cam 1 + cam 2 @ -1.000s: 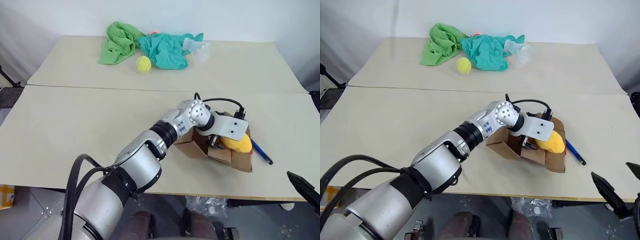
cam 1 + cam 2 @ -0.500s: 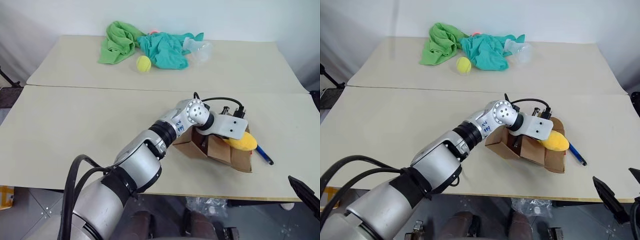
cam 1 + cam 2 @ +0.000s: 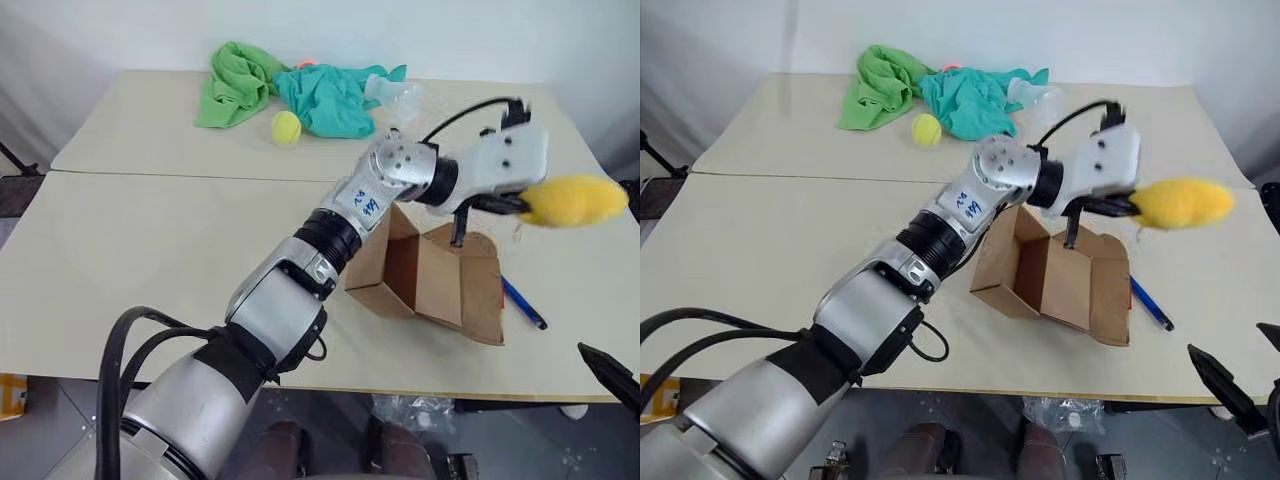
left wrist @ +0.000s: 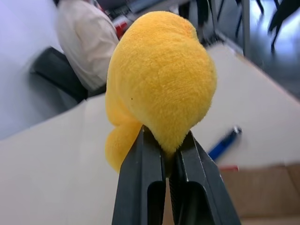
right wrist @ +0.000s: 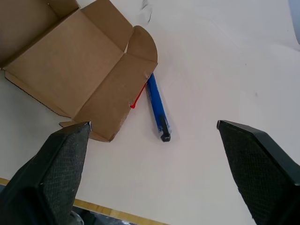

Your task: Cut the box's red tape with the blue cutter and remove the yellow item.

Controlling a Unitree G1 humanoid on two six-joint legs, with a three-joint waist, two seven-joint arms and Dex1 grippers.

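Evidently the extraction stage is nearly complete. The small brown cardboard box (image 3: pixel 430 280) sits on the pale desk (image 3: pixel 150 240) with its flaps spread and its interior showing nothing inside. A sliver of red tape (image 5: pixel 137 99) shows at the edge of one flap in the right wrist view; the seam it once closed stands parted, so I judge the cut as done.

The left gripper (image 3: pixel 522 203) holds the lumpy soft yellow item (image 3: pixel 572 200) in the air, above the box and off its far-right side, clear of the flaps. In the left wrist view its black fingers (image 4: pixel 143 183) are pressed nearly together, pinching the lower edge of the plush so that most of its bulk stands free beyond the tips.

The slim dark-blue pen-like cutter (image 3: pixel 523 303) lies flat on the desk just beside the box's right flap, untouched by either hand.

The right gripper (image 5: pixel 152 159) hovers near the box's right flap, over the desk edge, with its fingers spread wide and nothing between them.

Remaining work, in my judgement: only to set the yellow item down away from the box. The narrow pinch on soft plush is a point of risk; it could slip.
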